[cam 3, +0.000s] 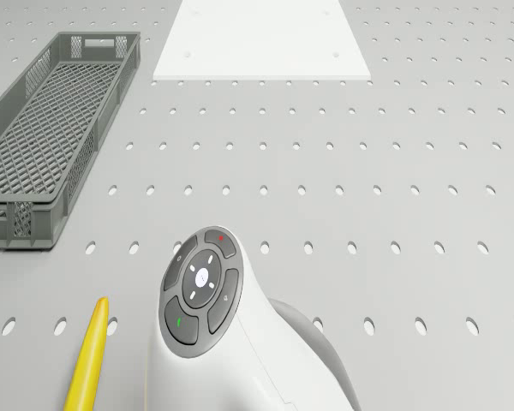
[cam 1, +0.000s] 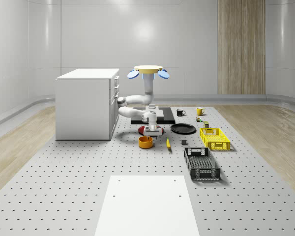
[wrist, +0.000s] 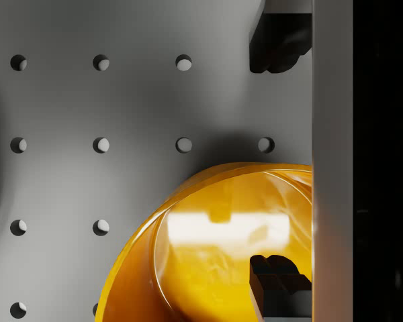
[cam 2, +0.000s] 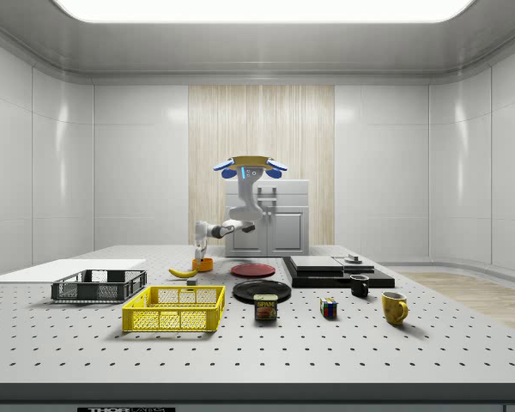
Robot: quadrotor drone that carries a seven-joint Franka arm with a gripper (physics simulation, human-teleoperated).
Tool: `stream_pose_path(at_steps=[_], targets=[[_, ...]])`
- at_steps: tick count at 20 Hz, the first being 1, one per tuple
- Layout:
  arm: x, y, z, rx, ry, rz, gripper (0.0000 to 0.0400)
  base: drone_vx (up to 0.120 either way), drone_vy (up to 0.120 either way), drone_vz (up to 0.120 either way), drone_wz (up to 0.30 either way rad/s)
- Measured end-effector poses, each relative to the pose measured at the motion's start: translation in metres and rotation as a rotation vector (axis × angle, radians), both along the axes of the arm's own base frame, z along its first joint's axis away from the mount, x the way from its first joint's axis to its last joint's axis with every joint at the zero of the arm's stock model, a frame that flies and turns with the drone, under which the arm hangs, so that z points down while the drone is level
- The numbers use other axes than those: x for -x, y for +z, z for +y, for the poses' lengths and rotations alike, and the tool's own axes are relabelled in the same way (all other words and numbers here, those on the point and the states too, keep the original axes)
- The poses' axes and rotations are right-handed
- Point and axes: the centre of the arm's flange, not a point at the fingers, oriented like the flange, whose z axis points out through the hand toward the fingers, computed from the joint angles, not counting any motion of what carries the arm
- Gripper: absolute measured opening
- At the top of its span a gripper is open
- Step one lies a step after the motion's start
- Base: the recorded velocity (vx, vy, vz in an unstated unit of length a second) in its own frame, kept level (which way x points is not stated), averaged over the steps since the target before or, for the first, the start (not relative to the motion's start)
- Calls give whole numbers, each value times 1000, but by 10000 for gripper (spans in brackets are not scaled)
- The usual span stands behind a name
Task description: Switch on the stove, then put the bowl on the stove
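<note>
The orange bowl (cam 1: 145, 141) stands on the perforated table in front of a red plate (cam 1: 157, 131); in the side view the bowl (cam 2: 203, 264) is just below the hand. My gripper (cam 1: 150, 132) hangs low over the bowl's rim. In the wrist view the gripper (wrist: 277, 164) is open, one finger (wrist: 279, 288) over the glossy bowl (wrist: 208, 261) and the other finger (wrist: 275, 40) over bare table beyond the rim. The black stove (cam 1: 168, 118) lies behind the plate. The drone (cam 1: 148, 72) hovers above the red plate, arm bent down to the bowl.
A white cabinet (cam 1: 87, 103) stands at the whole-scene view's left. A banana (cam 1: 168, 143), a black plate (cam 1: 183, 129), a yellow basket (cam 1: 215, 137) and a grey basket (cam 1: 201, 163) lie to the right. Two mugs (cam 1: 199, 111) sit behind. A white sheet (cam 1: 145, 204) lies in front.
</note>
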Motion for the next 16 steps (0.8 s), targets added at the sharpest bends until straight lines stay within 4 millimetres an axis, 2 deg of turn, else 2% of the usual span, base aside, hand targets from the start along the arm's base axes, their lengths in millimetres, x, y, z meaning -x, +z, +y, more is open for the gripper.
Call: stream_pose_path(at_steps=[5,16], targets=[[3,9,-1,0,0,0,400,0,0,0,0],[-17,17,4,0,0,0,400,0,0,0,0]])
